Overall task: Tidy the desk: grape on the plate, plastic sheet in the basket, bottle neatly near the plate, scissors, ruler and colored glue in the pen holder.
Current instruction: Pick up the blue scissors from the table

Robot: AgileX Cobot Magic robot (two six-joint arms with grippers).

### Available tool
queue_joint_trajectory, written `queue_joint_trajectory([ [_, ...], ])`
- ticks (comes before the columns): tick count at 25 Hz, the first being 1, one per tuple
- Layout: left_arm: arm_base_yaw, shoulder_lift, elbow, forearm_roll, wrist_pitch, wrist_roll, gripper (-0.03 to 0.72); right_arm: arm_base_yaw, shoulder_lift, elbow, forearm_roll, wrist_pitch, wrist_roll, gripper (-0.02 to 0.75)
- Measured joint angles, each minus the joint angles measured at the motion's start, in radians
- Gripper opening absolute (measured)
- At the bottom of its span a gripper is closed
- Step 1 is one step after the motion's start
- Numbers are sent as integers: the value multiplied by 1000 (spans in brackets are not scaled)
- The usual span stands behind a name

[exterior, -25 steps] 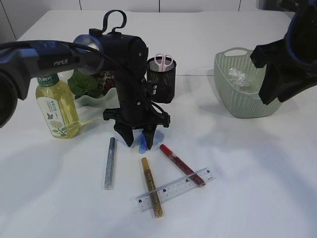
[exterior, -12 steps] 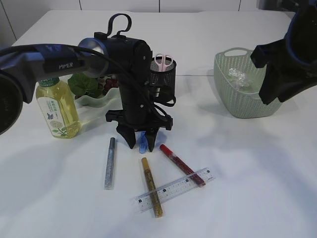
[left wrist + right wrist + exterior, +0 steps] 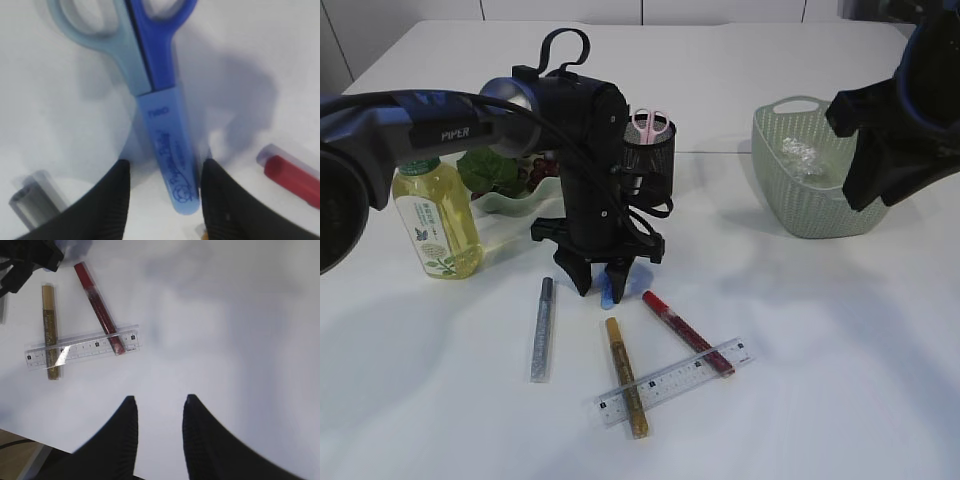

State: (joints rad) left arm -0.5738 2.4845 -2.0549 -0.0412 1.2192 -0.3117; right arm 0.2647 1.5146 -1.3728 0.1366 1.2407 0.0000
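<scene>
On the white desk (image 3: 840, 330), the left gripper (image 3: 162, 197), jaws apart around the blue capped scissors (image 3: 162, 135), should close squarely on the cap; the right gripper (image 3: 159, 432) hangs open and empty.

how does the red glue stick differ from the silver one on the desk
The red glue pen lies slanted, with its lower end under the clear ruler; the silver glue pen lies nearly straight, apart from the ruler, touching nothing. Red sits right of the left gripper, silver left. Both are slim capped tubes lying flat on the table.
</scene>
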Motion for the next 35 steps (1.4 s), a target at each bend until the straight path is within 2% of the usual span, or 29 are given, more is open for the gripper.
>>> queue_joint_trajectory([
  [15,-2,10,-10,21,-2,0,330,0,0,0,0,0,0,259],
  [22,-2,10,-10,30,3,0,252,0,0,0,0,0,0,259],
  [30,-2,10,-10,32,3,0,232,0,0,0,0,0,0,259],
  [35,-2,10,-10,32,3,0,178,0,0,0,0,0,0,259],
])
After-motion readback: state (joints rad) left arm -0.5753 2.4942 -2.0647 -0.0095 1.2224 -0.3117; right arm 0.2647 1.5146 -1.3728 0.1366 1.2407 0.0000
